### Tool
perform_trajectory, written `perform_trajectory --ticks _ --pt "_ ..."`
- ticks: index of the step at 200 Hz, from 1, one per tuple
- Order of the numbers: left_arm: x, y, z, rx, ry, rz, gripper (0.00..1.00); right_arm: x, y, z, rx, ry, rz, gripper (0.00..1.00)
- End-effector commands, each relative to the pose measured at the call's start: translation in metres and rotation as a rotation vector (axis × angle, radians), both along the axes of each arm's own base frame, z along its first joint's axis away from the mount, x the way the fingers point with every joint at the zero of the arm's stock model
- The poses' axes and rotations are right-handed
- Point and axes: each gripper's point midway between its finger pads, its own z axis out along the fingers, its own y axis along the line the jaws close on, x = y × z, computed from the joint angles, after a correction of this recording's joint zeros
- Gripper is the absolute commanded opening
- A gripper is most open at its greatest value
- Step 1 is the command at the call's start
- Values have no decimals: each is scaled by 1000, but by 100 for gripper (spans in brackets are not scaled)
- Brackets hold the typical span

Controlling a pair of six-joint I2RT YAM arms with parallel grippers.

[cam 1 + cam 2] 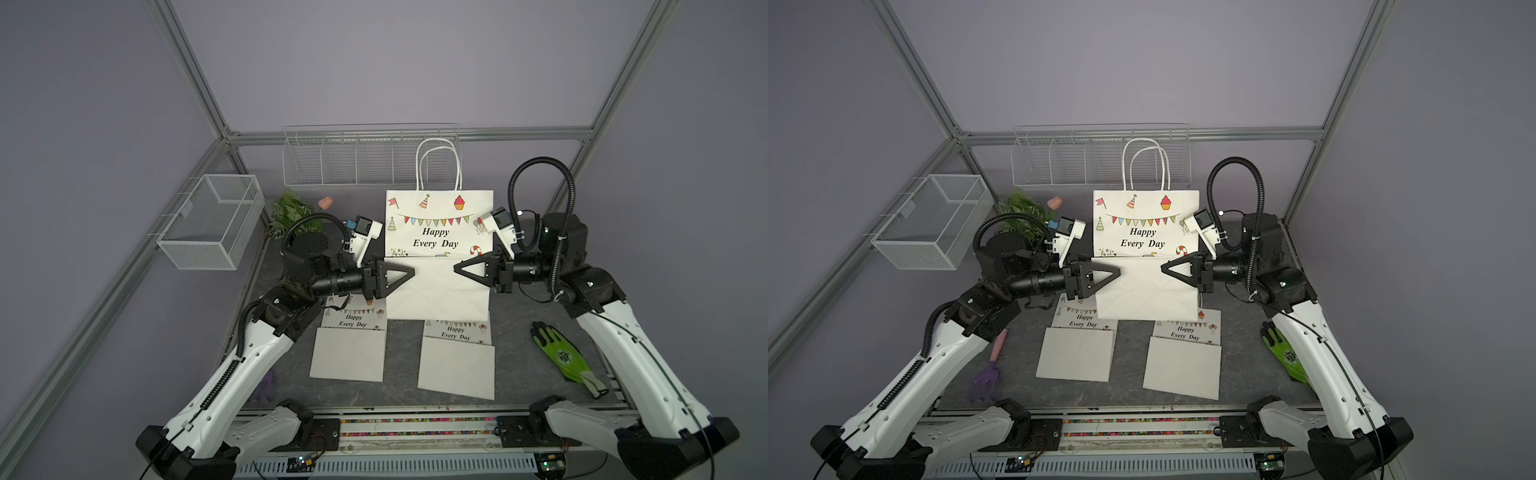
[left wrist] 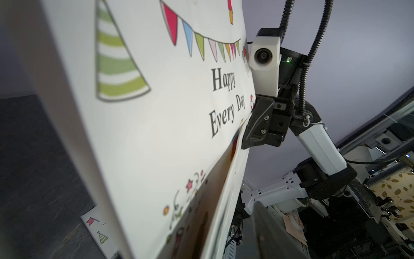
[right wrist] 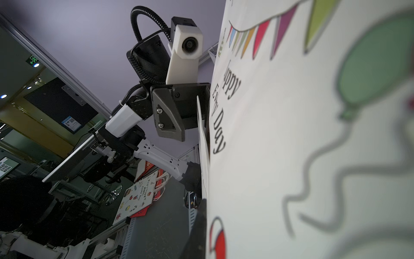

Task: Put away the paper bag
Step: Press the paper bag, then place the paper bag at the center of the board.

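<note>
Top views are showing left arm (image 1: 249,353) and right arm (image 1: 623,345) reaching toward each other, wrists level. Its jaws gaping wide, the left claw (image 1: 409,272) is straddling the paper bag (image 1: 436,224); the right claw (image 1: 458,268) is pinching its opposite edge. Between them it is hanging upright, handles pointing upward.

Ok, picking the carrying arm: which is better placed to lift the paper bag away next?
Right, probably: the right pincer is shut on an edge of the paper bag, while the left pincer stands open at the opposite edge.

The paper bag (image 1: 439,232) is upright between the left tool (image 1: 410,272) and right tool (image 1: 456,268), their tips at its sides. Two folded bags (image 1: 348,353) lie on the worktop (image 1: 401,374).
</note>
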Motion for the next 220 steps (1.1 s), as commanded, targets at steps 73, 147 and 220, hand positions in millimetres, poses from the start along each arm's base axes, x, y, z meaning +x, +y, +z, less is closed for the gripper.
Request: perform_trajectory --ticks 73,147,220 --pt "13 95 16 193 -217 531 98 100 23 -102 -179 225 -89 7" --pt "19 93 -2 222 -185 534 98 193 31 -192 -293 410 -199 7" --pt "21 88 -13 234 -158 510 99 246 25 -266 -393 506 -264 7"
